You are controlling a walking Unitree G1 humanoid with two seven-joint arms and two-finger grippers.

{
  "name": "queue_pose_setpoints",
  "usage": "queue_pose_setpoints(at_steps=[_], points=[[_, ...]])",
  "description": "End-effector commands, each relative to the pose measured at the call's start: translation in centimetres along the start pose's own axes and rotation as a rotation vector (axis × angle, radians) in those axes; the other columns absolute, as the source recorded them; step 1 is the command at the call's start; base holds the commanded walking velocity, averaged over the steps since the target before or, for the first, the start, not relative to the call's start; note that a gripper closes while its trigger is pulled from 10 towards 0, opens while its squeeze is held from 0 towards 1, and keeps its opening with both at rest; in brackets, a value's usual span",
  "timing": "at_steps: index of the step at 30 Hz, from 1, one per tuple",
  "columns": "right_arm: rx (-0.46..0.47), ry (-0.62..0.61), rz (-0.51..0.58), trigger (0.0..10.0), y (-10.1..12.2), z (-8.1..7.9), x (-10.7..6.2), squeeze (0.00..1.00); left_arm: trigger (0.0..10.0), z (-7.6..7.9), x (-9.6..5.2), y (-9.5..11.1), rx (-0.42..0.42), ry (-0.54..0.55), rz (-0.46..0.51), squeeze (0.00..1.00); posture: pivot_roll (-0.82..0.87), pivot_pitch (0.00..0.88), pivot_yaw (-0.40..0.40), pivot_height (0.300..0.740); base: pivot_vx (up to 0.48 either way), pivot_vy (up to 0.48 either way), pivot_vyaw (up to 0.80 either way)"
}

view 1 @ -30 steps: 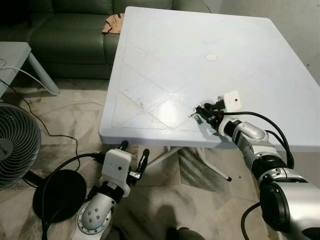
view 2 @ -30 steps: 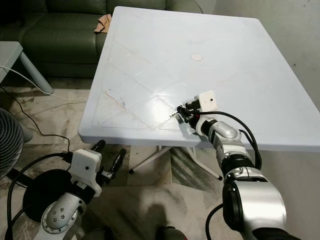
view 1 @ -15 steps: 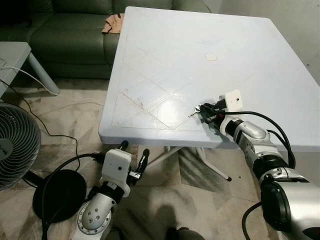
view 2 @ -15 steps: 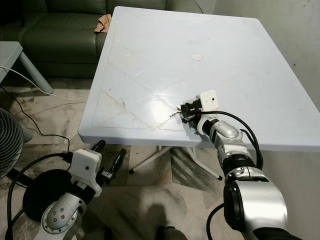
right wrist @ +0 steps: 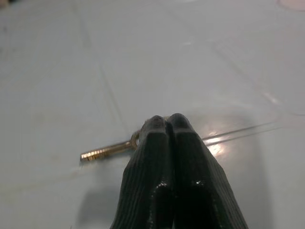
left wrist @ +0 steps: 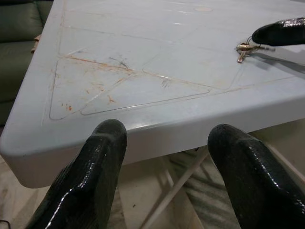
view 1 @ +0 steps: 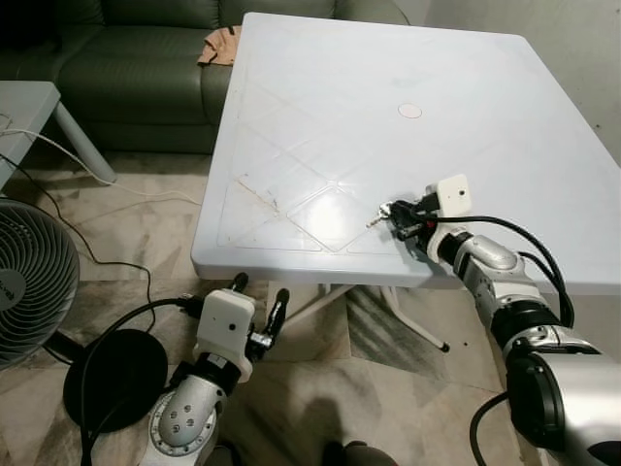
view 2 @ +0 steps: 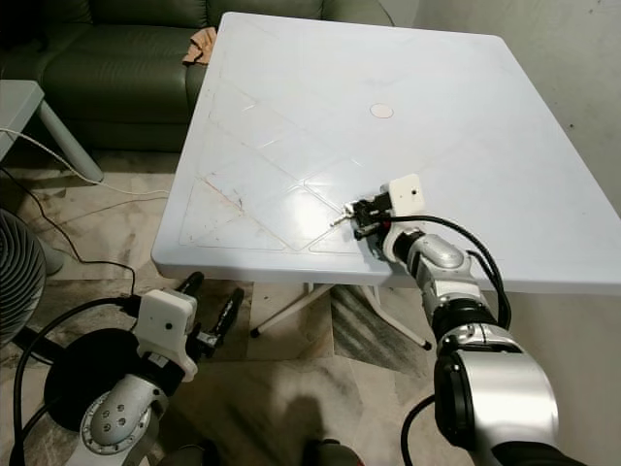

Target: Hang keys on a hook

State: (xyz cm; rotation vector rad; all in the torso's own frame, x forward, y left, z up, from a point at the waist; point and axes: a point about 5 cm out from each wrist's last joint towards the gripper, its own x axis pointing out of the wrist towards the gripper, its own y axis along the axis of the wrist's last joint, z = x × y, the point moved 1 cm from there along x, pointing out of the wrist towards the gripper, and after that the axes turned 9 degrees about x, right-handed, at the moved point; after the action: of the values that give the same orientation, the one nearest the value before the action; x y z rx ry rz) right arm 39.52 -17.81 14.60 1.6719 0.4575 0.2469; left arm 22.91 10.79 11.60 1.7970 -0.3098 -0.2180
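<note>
A small brass key on a ring (view 1: 377,217) lies on the white plastic table (view 1: 320,116), near its front edge. My right gripper (view 1: 396,217) rests low on the table top with its fingers pressed together on the ring end of the keys. In the right wrist view the shut fingertips (right wrist: 164,126) cover the ring and the key blade (right wrist: 106,150) sticks out sideways. My left gripper (view 1: 258,309) is open just in front of the table's front edge, holding nothing. In the left wrist view the keys (left wrist: 245,47) lie far across the table top.
A dark green sofa (view 1: 126,58) with a tan cloth (view 1: 219,46) stands behind the table. A fan (view 1: 29,282), its black round base (view 1: 116,379) and a white cable (view 1: 68,160) occupy the floor at the left. A grey side table (view 1: 29,102) is at the far left.
My right gripper has barely moved on the table top, and the keys are in the same spot. The left arm has not moved.
</note>
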Motion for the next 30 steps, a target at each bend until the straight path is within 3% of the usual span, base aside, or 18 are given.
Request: queue_pose_setpoints(at_steps=[1, 11, 16, 21, 22, 25, 26, 30], points=[[0.039, -0.003, 0.063, 0.0, 1.4, 0.0, 0.3, 0.0, 10.0, 0.0, -0.1, 0.0, 0.011, 0.007, -0.003, 0.0, 0.02, 0.184, -0.082, 0.74, 0.0, 0.0, 0.0], [0.265, 0.049, 0.31, 0.0, 5.9, -0.5, 0.8, 0.0, 10.0, -0.6, 0.6, 0.2, 0.005, 0.032, 0.012, 0.0, 0.01, 0.152, -0.08, 0.74, 0.0, 0.0, 0.0], [0.522, 0.11, 0.406, 0.1, 8.5, -0.6, 1.1, 0.0, 10.0, -1.0, 1.3, 0.4, -0.039, 0.055, 0.025, 0.0, 0.0, 0.138, -0.08, 0.74, 0.0, 0.0, 0.0], [0.54, 0.115, 0.409, 0.1, 8.5, -0.6, 1.1, 0.0, 10.0, -1.0, 1.3, 0.5, -0.042, 0.057, 0.026, 0.0, 0.0, 0.138, -0.08, 0.74, 0.0, 0.0, 0.0], [0.449, 0.135, 0.433, 10.0, 8.9, -1.1, 0.9, 0.0, 10.0, -1.4, 1.6, 0.6, -0.05, 0.074, 0.037, 0.0, -0.01, 0.115, -0.084, 0.74, 0.0, 0.0, 0.0], [0.402, 0.145, 0.455, 10.0, 9.2, -1.6, 0.8, 0.0, 10.0, -2.0, 1.9, 0.7, -0.063, 0.098, 0.048, 0.0, -0.01, 0.115, -0.084, 0.74, 0.0, 0.0, 0.0], [0.312, 0.15, 0.49, 10.0, 8.6, -2.3, 0.2, 0.0, 10.0, -3.2, 2.2, 0.9, -0.098, 0.157, 0.058, 0.0, -0.01, 0.107, -0.085, 0.74, 0.0, 0.0, 0.0], [0.207, 0.147, 0.478, 10.0, 6.9, -3.5, -0.3, 0.0, 10.0, -5.2, 2.3, 0.9, -0.11, 0.23, 0.066, 0.0, -0.02, 0.105, -0.084, 0.74, 0.0, 0.0, 0.0]])
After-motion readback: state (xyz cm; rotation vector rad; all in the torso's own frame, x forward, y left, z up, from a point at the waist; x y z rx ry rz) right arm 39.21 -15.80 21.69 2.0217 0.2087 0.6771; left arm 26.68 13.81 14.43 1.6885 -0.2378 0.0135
